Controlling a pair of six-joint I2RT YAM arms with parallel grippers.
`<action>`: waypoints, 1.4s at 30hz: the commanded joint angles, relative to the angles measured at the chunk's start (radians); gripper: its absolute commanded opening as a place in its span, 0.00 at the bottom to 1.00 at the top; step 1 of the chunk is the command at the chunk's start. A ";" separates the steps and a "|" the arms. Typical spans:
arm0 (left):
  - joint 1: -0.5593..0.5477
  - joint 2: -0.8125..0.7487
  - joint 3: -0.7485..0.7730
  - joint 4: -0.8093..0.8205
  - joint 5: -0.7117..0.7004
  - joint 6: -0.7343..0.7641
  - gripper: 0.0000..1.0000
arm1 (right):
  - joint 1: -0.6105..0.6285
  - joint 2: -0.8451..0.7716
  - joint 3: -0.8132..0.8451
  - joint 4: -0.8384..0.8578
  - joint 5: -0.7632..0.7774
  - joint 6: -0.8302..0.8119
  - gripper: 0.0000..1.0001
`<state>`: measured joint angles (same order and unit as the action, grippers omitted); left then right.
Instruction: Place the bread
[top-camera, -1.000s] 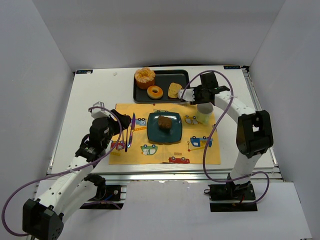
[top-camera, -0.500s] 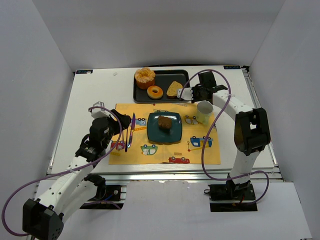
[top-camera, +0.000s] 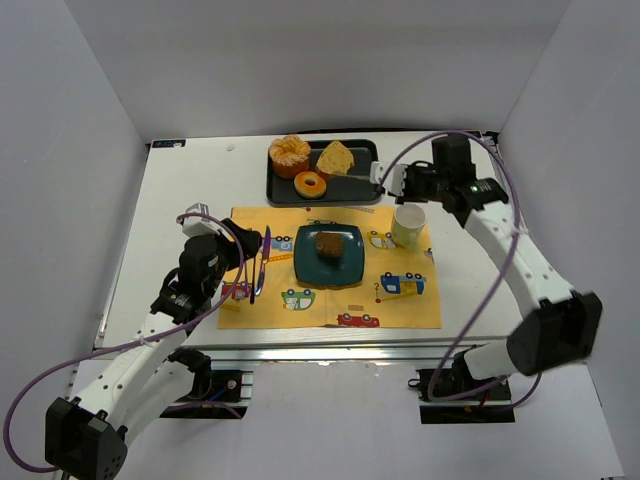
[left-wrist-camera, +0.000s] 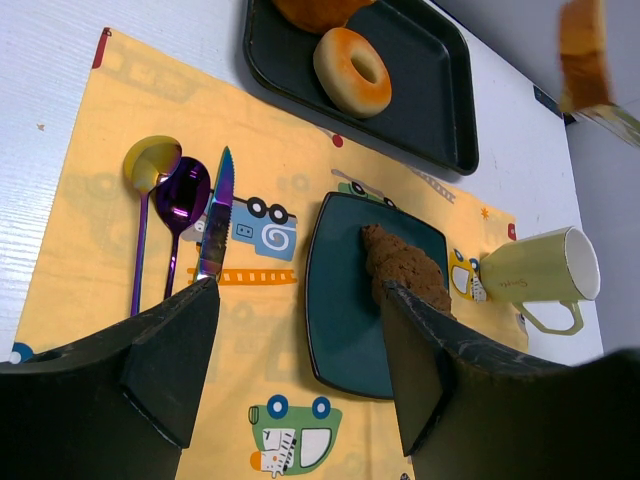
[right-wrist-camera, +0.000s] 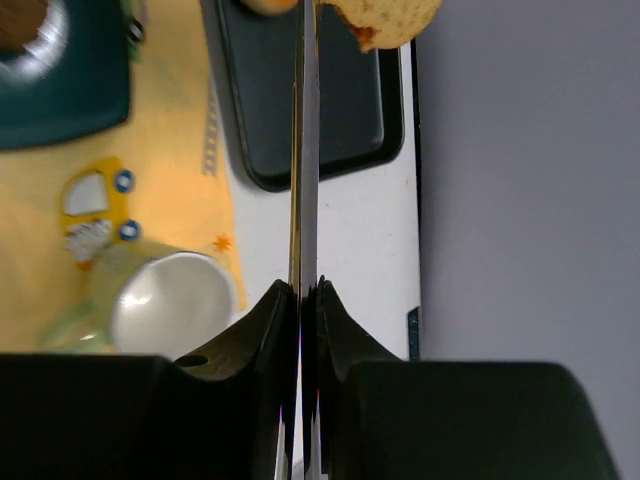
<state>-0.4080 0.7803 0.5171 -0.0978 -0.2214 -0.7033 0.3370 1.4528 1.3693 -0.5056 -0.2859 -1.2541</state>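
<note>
Hovering spread-jawed over the cutlery (left-wrist-camera: 180, 220) at the left, the left gripper (left-wrist-camera: 297, 300) leaves the centre free. The blue plate (top-camera: 305, 265) carries a brown lump, but much bare room shows there. The bread (top-camera: 335, 158) rides above the black tray (top-camera: 350, 190) at the tip of a thin blade (right-wrist-camera: 303, 150) — pinched tight by the right gripper (right-wrist-camera: 303, 288) — with the mug (top-camera: 408, 225) near any route platewards.

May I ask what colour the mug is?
Pale yellow-green mug, clearest in the left wrist view.

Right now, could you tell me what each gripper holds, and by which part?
The right gripper clamps a thin flat utensil by its near end; the bread rides at its far end. The left gripper holds nothing.
</note>
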 joint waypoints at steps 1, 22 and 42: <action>0.001 -0.013 0.008 -0.003 0.005 0.001 0.75 | 0.007 -0.104 -0.102 -0.123 -0.130 0.153 0.05; 0.001 -0.013 0.008 0.003 0.021 -0.007 0.75 | 0.010 -0.289 -0.381 -0.172 -0.164 0.344 0.32; 0.001 -0.009 0.012 -0.002 0.028 -0.004 0.75 | 0.007 -0.374 -0.386 -0.215 -0.148 0.374 0.41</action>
<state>-0.4080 0.7788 0.5171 -0.1040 -0.2005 -0.7074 0.3424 1.1149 0.9848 -0.7090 -0.4217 -0.8909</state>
